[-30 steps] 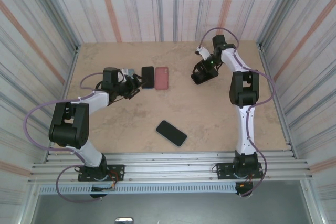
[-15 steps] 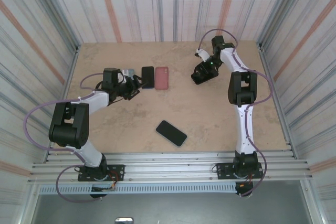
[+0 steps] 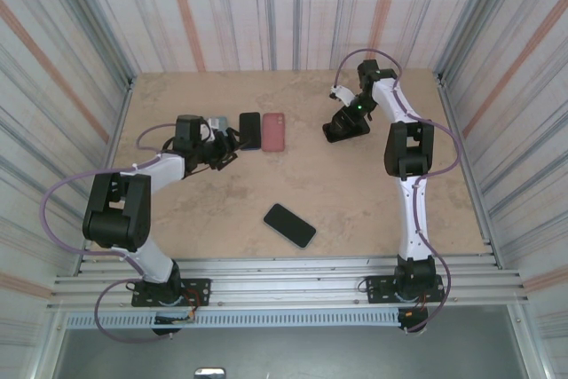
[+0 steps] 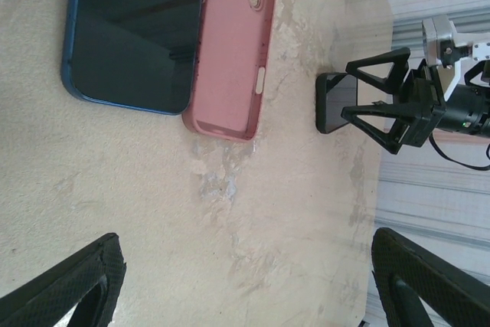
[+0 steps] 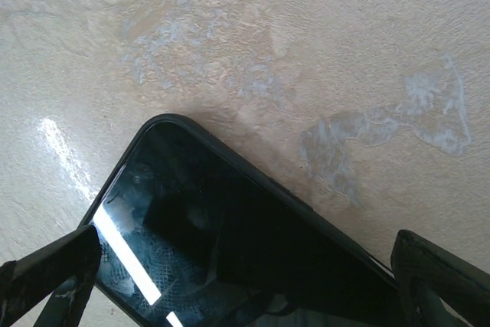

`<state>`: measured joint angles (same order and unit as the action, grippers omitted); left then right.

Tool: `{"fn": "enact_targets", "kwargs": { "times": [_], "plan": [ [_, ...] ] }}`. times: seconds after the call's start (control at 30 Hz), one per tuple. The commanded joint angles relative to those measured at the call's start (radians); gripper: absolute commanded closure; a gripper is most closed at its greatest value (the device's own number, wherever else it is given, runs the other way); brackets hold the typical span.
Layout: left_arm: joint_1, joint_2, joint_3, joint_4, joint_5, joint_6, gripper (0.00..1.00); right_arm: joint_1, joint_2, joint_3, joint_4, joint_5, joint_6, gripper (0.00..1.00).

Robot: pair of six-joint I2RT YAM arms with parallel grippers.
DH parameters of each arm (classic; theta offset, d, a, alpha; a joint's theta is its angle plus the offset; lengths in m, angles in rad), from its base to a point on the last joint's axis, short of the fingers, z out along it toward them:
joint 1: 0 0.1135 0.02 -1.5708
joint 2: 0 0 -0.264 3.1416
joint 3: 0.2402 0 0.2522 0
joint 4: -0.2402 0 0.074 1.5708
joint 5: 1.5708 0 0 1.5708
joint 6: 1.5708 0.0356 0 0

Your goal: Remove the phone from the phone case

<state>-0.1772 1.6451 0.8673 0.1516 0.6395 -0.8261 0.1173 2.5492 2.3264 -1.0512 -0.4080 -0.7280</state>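
1. The step in hand looks like the approach for a grasp. The right gripper point(image 5: 245, 262) hangs low, fingers spread wide and holding nothing, straddling a corner of the glossy black phone in a thin black case point(image 5: 230, 243). That cased phone lies flat on the beige stone-patterned tabletop point(image 3: 373, 201), well to the right of the pink rectangular phone shell point(image 4: 233, 44).
2. The next move calls for catching the case's lip at that corner and peeling it off. The smooth glass probably offers little purchase.
3. The left gripper point(image 4: 245, 266), wide open and empty, hovers just left of the pink shell, well apart from the cased phone. It is too far off to steady it.
4. A dark-screened phone with a blue rim point(image 4: 134, 28) lies right against the pink shell's left edge. The pink shell, lying open side up, holds no handset.
5. A bare black phone point(image 3: 289, 225) lies well nearer the arm bases than the pink shell. Nothing seems to block the right gripper.
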Motion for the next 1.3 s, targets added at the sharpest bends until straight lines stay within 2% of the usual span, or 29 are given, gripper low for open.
{"fn": "enact_targets", "kwargs": {
  "times": [0.0,0.3,0.63,0.7,1.0,1.27],
  "plan": [
    [-0.006,-0.016,0.03,-0.015,0.021,0.031,0.13,-0.002,0.025,0.03,-0.049,0.013,-0.032,0.01],
    [-0.01,-0.013,0.044,-0.039,0.021,0.047,0.13,0.007,0.081,0.094,-0.082,0.029,-0.055,0.01],
    [-0.014,-0.01,0.061,-0.053,0.015,0.053,0.13,-0.014,0.056,0.087,-0.238,-0.045,-0.083,0.0],
    [-0.016,-0.007,0.066,-0.055,0.018,0.053,0.13,-0.017,0.032,0.051,-0.228,-0.061,-0.079,0.0],
    [-0.021,-0.02,0.054,-0.053,0.019,0.052,0.13,0.014,-0.101,-0.181,-0.033,0.019,-0.034,0.01],
    [-0.021,-0.025,0.054,-0.049,0.025,0.05,0.13,0.044,-0.183,-0.331,0.051,0.081,-0.017,0.01]
  ]
}}
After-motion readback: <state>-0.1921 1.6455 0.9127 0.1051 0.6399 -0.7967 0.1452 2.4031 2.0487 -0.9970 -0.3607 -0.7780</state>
